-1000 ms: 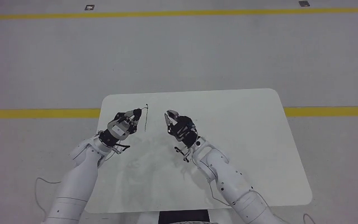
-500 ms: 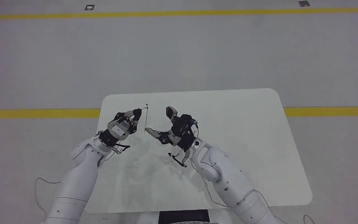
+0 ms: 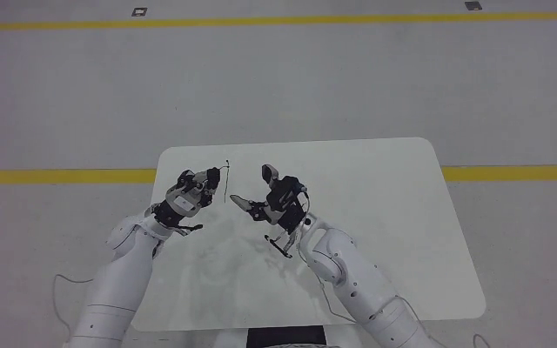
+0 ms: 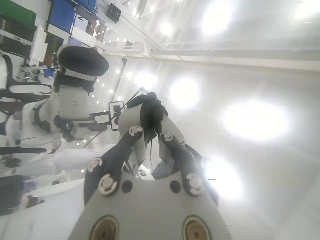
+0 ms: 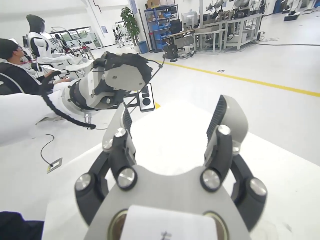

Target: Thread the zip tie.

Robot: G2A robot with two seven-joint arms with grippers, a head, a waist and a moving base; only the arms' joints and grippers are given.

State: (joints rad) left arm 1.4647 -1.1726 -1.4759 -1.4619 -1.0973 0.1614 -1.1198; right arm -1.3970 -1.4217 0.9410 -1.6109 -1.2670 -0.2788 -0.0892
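Black plastic forms the zip tie (image 3: 226,184), a thin strip clamped in the left gripper (image 3: 211,177). The jaws of this gripper are closed fully on the strip. In the left wrist view no gap is visible between the dark-padded fingers (image 4: 130,118).

From the clamping point the strip runs out past the fingertips and turns at a sharp corner. It then continues as a straight free length back toward the robot. In the top view this free length lies just beside the left gripper, between the two grippers, over the left part of the white table (image 3: 374,217). Whether the free end touches the tabletop cannot be determined.

The right gripper (image 3: 254,188) is positioned near the zip tie, on the side opposite the left gripper, and is apart from the strip. Its jaws are spread wide. The ribbed fingers (image 5: 232,121) hold nothing, and bare tabletop is visible through the gap between them in the right wrist view. In that view the left gripper and the corner of the strip appear ahead of the right gripper. Both grippers are held above the tabletop.

On the grey floor a yellow line (image 3: 278,19) runs well beyond the far edge of the table.
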